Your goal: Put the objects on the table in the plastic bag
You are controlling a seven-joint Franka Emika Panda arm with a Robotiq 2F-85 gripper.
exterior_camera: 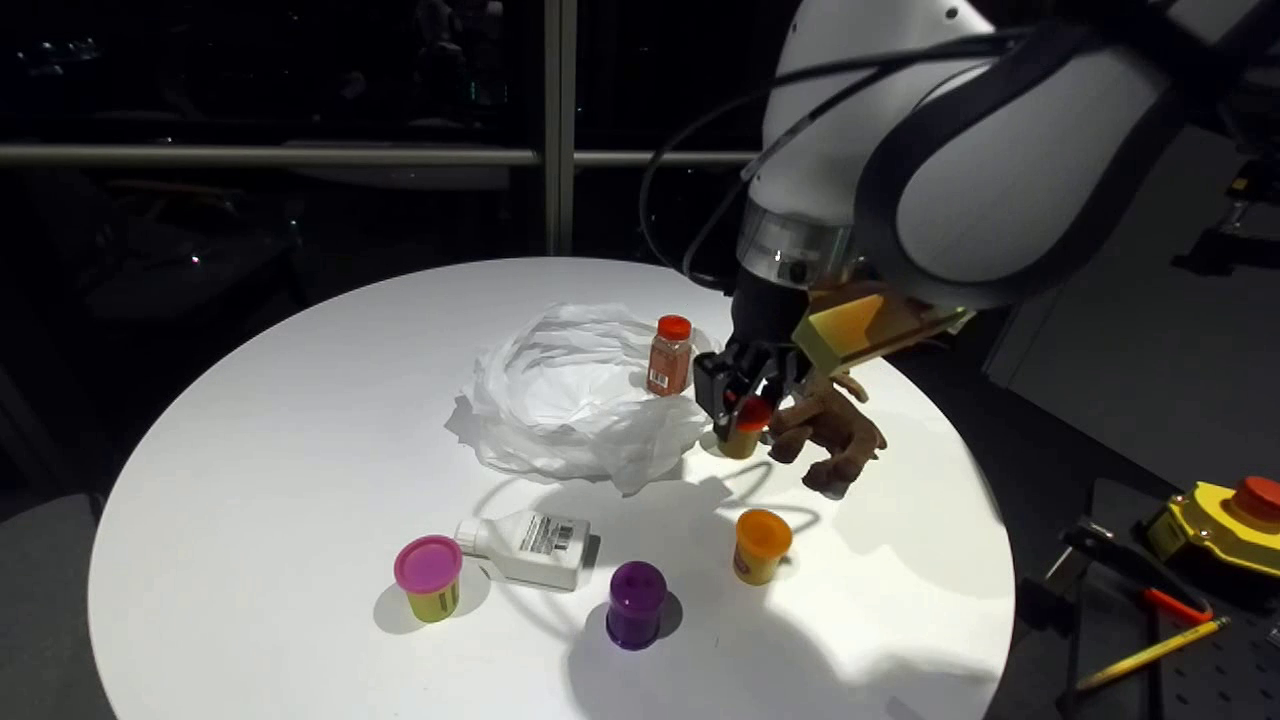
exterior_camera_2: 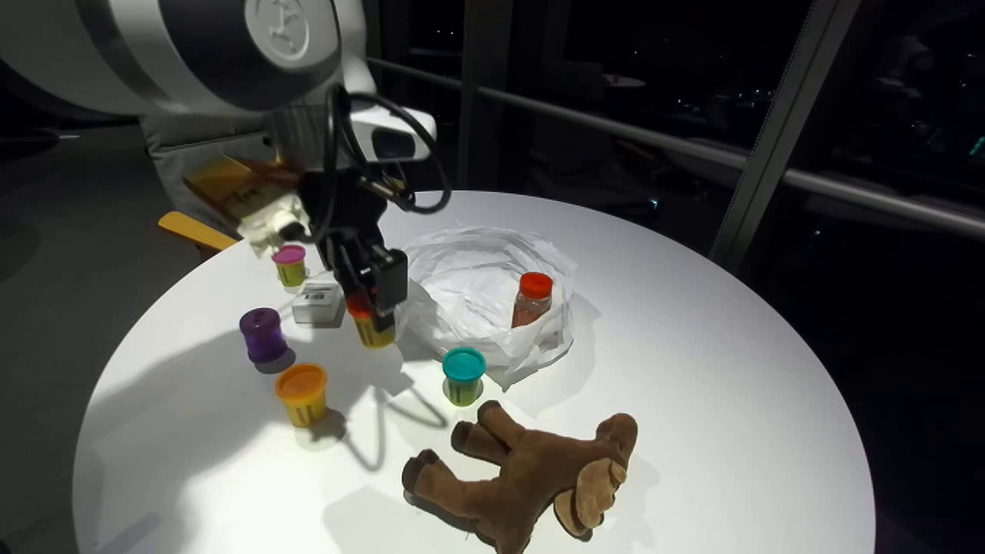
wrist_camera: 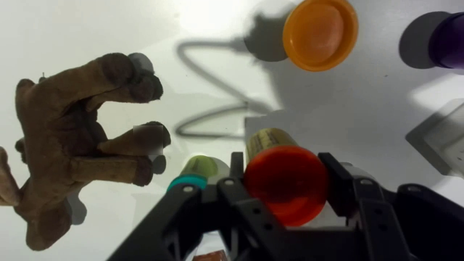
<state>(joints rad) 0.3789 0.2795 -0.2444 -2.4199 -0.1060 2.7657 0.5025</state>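
Note:
My gripper (wrist_camera: 283,159) is shut on a red-lidded tub (wrist_camera: 286,185), fingers touching both sides of the lid. The tub, also seen in both exterior views (exterior_camera: 738,446) (exterior_camera_2: 375,334), appears slightly above the table, beside the white plastic bag (exterior_camera: 630,445). The bag lies open; a red-capped bottle (exterior_camera_2: 532,300) stands inside its right edge. A teal-lidded tub (exterior_camera_2: 463,378) is beside the bag. An orange tub (exterior_camera: 762,546), purple tub (exterior_camera: 635,605), pink-lidded tub (exterior_camera: 430,578) and white bottle lying down (exterior_camera: 530,548) are on the table. A brown plush moose (exterior_camera_2: 531,477) lies near the gripper.
The round white table (exterior_camera: 250,420) has a curved edge, with windows behind. A yellow box with a red button (exterior_camera: 1215,520) and a pencil (exterior_camera: 1150,655) are on a dark surface beside the table. A cable hangs from the arm.

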